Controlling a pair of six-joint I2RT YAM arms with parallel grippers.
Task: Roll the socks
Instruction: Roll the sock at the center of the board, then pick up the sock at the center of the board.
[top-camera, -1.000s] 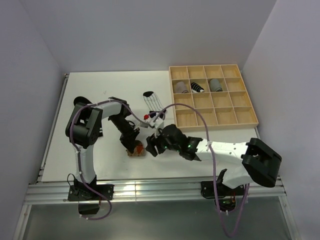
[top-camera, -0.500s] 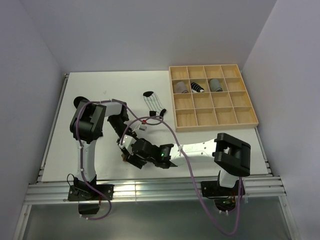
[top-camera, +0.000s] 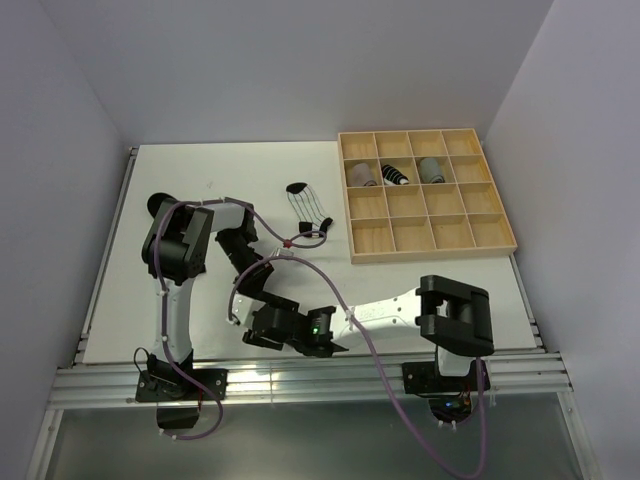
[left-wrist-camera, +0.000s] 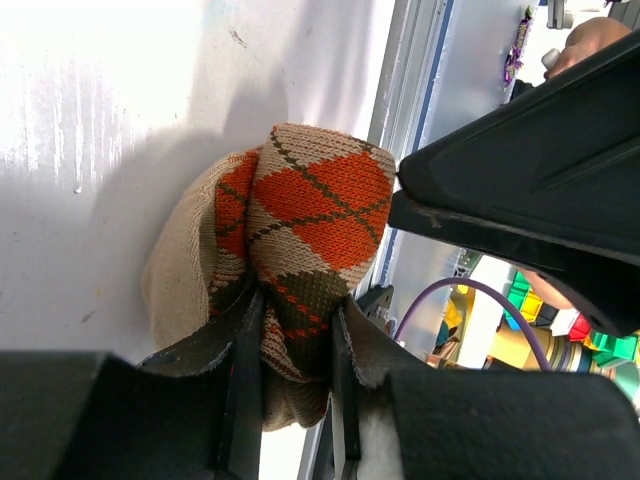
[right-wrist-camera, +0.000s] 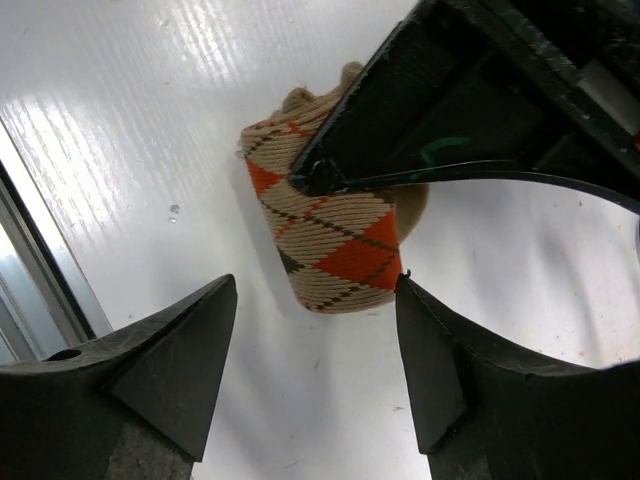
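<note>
Orange-diamond sock (left-wrist-camera: 320, 200) pinched in left gripper (left-wrist-camera: 293, 340), right gripper (right-wrist-camera: 312, 300) spread wide

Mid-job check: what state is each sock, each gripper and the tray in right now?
Diamond-pattern sock: rolled up, on the table, pinched at one end.
Left gripper: shut on the diamond-pattern sock.
Right gripper: open, close to that sock, holding nothing.
White striped sock: unrolled, flat on the table.
Tray: holds three rolled socks, one to a compartment.
</note>
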